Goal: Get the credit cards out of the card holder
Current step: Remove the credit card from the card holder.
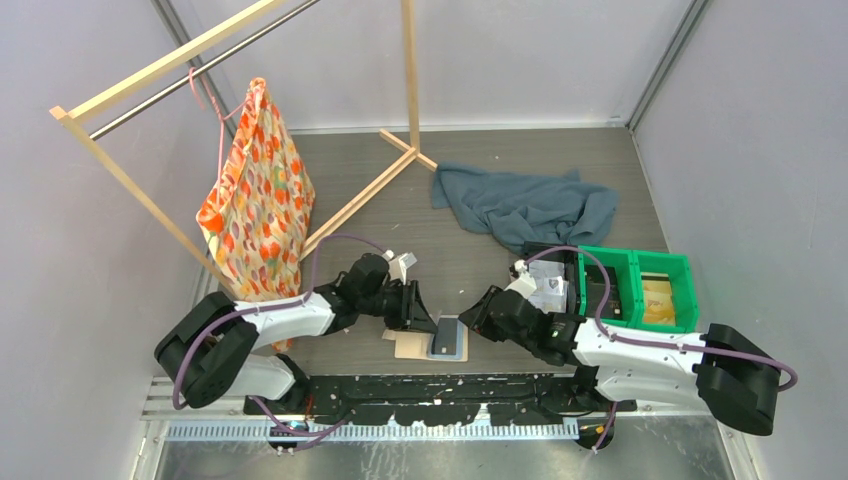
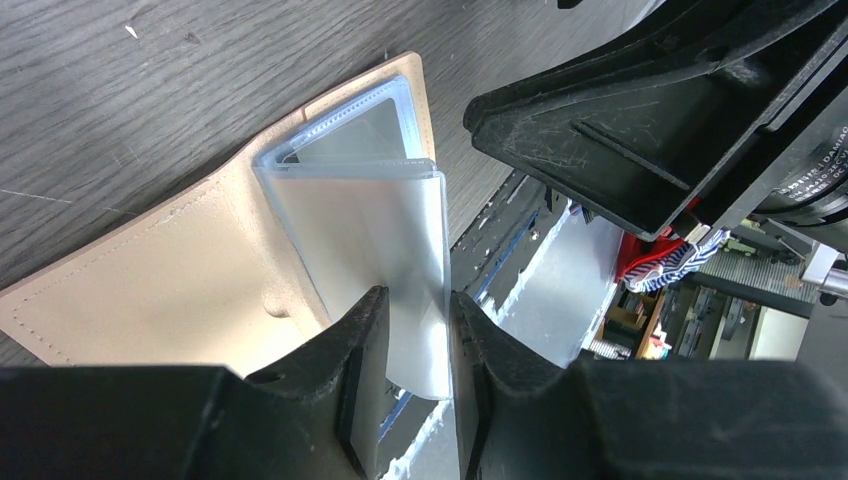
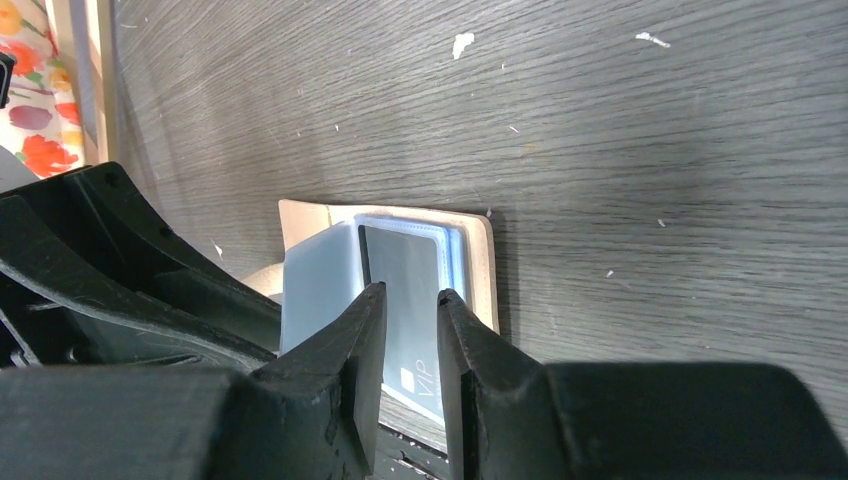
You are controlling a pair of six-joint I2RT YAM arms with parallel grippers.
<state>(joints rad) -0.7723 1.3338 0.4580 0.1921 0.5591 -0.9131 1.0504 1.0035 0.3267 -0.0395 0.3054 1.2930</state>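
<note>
The tan card holder (image 1: 412, 347) lies open on the table near the front edge, between my grippers. In the left wrist view its tan cover (image 2: 150, 300) lies flat and a pale blue-grey pocket flap (image 2: 370, 230) stands up between my left gripper's (image 2: 415, 300) fingers, which are not yet closed on it. My left gripper (image 1: 420, 312) is at the holder's left side. My right gripper (image 1: 477, 315) is at its right side. In the right wrist view a dark grey credit card (image 3: 400, 260) printed "VIP" sticks out of a pocket. My right gripper (image 3: 410, 292) is just over it, fingers narrowly apart, nothing between them.
A green bin (image 1: 635, 288) stands behind my right arm. A grey-blue cloth (image 1: 525, 205) lies at the back. A wooden rack (image 1: 355, 200) with an orange patterned bag (image 1: 258, 200) stands at the left. The black arm mount (image 1: 440, 395) runs just in front of the holder.
</note>
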